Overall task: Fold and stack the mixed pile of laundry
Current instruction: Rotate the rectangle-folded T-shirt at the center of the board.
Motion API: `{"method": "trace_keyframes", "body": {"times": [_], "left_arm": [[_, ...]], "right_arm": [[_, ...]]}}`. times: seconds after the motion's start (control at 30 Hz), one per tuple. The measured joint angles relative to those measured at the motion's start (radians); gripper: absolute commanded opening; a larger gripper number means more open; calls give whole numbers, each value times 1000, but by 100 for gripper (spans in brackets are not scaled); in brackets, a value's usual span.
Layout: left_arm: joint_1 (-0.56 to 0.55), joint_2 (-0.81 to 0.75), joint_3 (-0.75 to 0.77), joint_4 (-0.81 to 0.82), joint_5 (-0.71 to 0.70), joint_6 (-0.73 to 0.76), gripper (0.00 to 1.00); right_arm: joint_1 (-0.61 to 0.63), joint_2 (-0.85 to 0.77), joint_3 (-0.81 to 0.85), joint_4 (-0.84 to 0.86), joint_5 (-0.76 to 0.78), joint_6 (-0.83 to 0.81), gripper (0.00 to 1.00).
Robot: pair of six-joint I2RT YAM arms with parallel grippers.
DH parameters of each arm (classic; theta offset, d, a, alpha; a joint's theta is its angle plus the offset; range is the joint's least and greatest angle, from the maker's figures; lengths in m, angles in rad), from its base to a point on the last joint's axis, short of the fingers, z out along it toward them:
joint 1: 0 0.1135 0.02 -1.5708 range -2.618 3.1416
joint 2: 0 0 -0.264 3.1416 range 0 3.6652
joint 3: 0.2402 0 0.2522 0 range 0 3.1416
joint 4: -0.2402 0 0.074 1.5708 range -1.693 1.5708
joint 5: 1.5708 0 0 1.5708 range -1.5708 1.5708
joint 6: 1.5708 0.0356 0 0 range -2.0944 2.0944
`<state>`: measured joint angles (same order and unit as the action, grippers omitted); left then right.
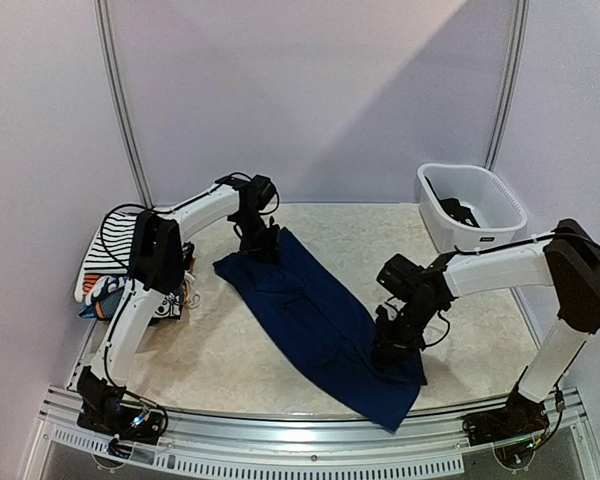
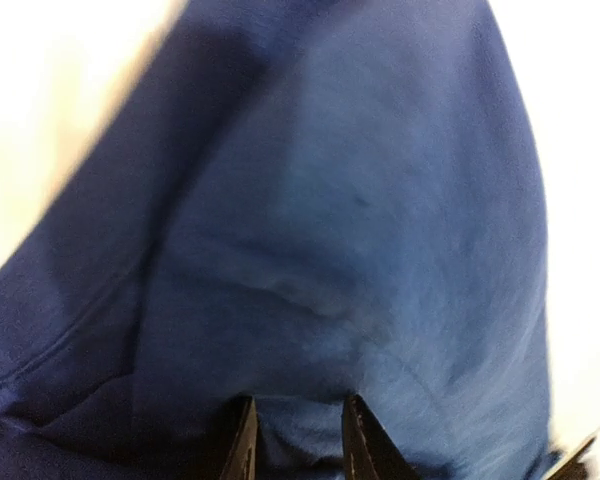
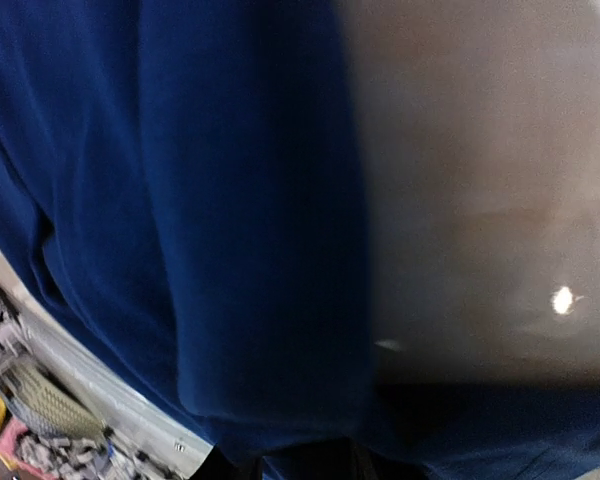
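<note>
A plain navy blue garment [image 1: 315, 320] lies spread out in a diagonal band across the table [image 1: 230, 360]. My left gripper [image 1: 260, 240] is down on its far left end. In the left wrist view the fingers [image 2: 242, 445] of that gripper [image 2: 300, 400] stand apart, and a soft fold of the navy cloth [image 2: 360, 220] sits between them. My right gripper [image 1: 392, 345] rests on the garment's near right edge. In the right wrist view only dark fingertip stubs show at the bottom edge, under the navy cloth [image 3: 230, 250]. The black-and-white striped garment [image 1: 110, 250] and the cartoon-print one [image 1: 105, 297] lie at the far left.
A white plastic tub [image 1: 500, 200] stands at the back right with a dark item [image 1: 458, 211] inside. The table's metal front rail [image 1: 310, 445] runs along the near edge, close to the garment's lower corner.
</note>
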<state>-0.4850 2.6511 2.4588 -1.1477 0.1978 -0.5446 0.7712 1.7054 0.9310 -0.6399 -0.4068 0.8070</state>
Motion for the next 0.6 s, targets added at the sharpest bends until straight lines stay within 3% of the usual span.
{"method": "trace_keyframes", "body": {"times": [0.13,0.33,0.6], "left_arm": [[33,5,2,77,31,-18,29],[45,-63,-89,139,26,-4,30],[37,-338,-296,153,-5,46,31]], "right_arm": [[70,101,122,-59,-64,-32,32],[74,120,232,-237,-13,-93,37],[10,49,356,-375,122,-171,52]]}}
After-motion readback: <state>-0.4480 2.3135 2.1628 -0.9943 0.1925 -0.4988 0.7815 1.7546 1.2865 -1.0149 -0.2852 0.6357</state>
